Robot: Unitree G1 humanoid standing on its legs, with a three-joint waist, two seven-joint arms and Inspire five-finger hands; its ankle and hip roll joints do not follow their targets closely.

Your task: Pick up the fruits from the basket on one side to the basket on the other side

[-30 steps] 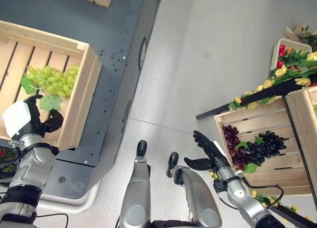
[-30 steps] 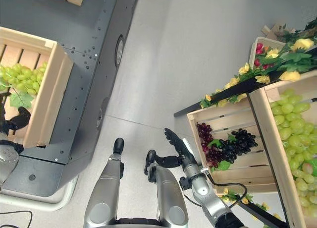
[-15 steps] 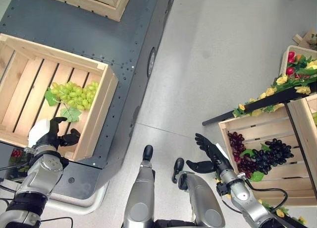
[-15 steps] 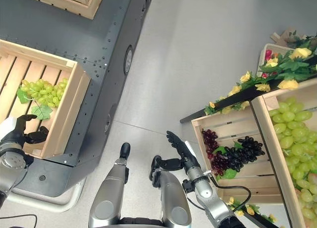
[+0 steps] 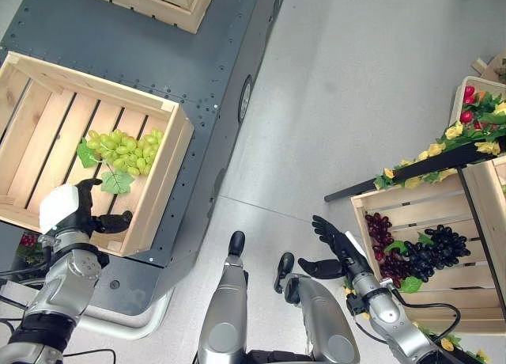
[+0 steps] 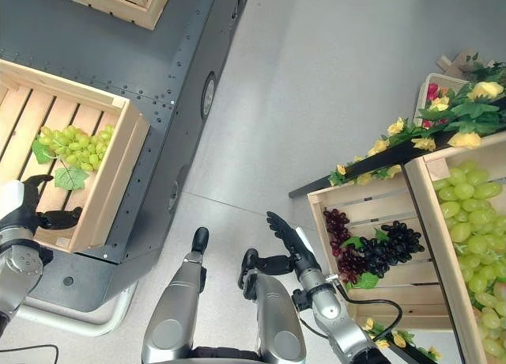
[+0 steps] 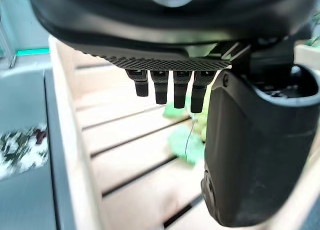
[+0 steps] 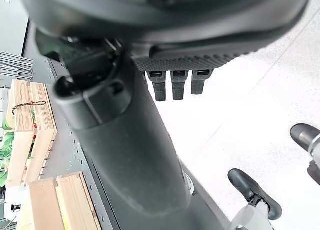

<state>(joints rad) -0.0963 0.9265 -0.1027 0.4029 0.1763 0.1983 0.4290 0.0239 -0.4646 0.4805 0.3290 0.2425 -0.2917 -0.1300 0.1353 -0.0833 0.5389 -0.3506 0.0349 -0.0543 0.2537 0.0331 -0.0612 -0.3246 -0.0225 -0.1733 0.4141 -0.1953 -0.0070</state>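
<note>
— What has changed at the left hand (image 5: 69,212)?
— Little. It still hovers over the near end of the left crate (image 5: 175,138), fingers loosely open, holding nothing. The view itself has shifted slightly.
— And the right hand (image 5: 336,245)?
— Spread open and empty above the floor, just beside the right crate (image 5: 403,202), as before.
— Where is the fruit?
— Green grapes (image 5: 122,149) lie in the left crate, just beyond the hand. Dark grapes (image 5: 433,246) and red grapes (image 5: 378,225) lie in the right crate, beneath a shelf of flowers (image 5: 468,127).
</note>
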